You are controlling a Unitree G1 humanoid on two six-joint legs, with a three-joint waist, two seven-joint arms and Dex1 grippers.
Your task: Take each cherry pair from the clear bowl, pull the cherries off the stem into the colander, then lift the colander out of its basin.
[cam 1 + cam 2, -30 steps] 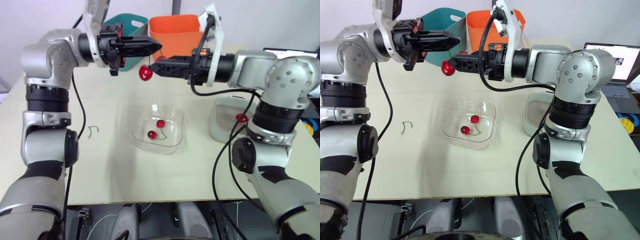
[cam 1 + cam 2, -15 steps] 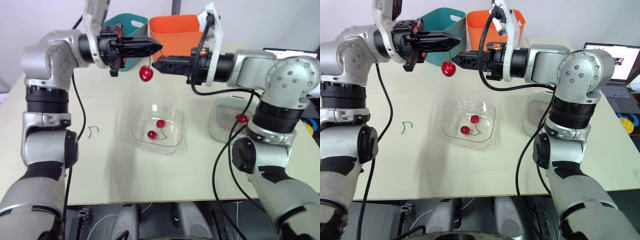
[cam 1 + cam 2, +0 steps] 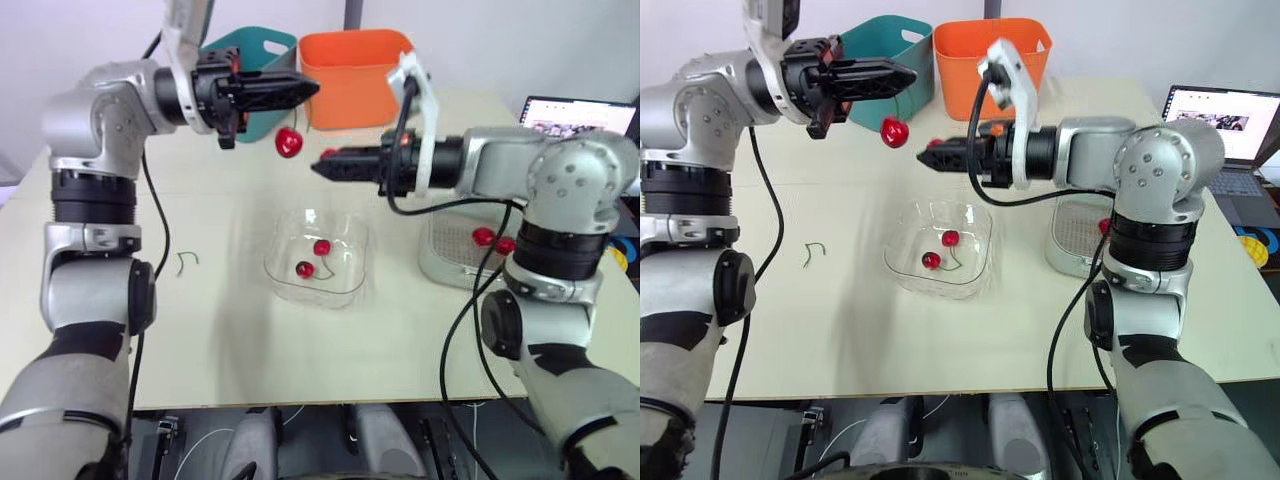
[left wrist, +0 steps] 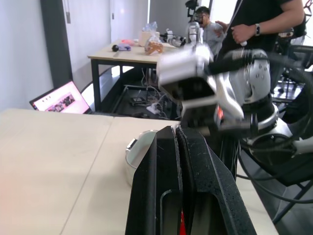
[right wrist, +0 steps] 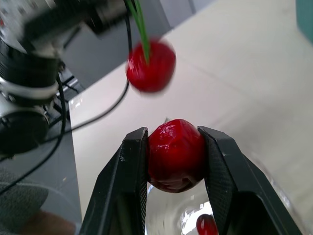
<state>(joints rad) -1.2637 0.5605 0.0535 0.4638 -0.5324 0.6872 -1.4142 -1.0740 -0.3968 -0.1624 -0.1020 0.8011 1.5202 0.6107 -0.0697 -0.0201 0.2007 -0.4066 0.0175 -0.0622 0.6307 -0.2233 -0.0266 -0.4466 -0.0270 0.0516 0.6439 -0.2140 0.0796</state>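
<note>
My left gripper point(image 3: 310, 90) is raised over the table's far side, shut on a green stem from which one red cherry point(image 3: 289, 143) hangs. A little to its right and lower, my right gripper point(image 3: 322, 166) is shut on a single cherry point(image 5: 175, 155) that is free of the stem. Below them stands the clear bowl point(image 3: 345, 288) with one cherry pair point(image 3: 321, 247) in it. At the right sits the white colander in its basin point(image 3: 440, 262), holding two cherries point(image 3: 484, 237).
A bare green stem point(image 3: 186, 261) lies on the table left of the bowl. A teal bin point(image 3: 250, 55) and an orange bin point(image 3: 355, 60) stand at the back edge. An open laptop point(image 3: 578, 104) sits at the far right.
My right gripper has shut on one cherry of the held pair and drawn it down and to the right, off the stem. One cherry still hangs from the left gripper's stem.
</note>
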